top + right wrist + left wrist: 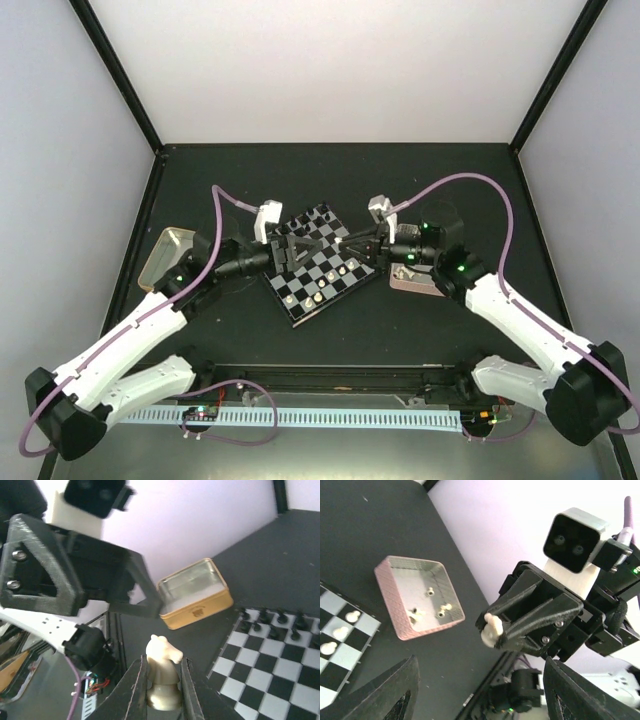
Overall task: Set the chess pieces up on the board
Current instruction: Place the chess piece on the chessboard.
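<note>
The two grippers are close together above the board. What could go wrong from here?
1. The right gripper pinches the knight only low on its body; it might slip out and fall on the board.
2. The open left gripper faces it closely, so the fingers could collide.
3. White pieces stand on the board below; a low move might topple them.

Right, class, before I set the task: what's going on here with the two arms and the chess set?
The right gripper is shut on a cream-white knight, held up over the board. The left gripper faces it close by, open and empty. Black pieces already stand along one edge of the board, and a few cream pawns stand on it too. More cream pieces lie in the pink tray beside the board, so setup is partway done.
</note>
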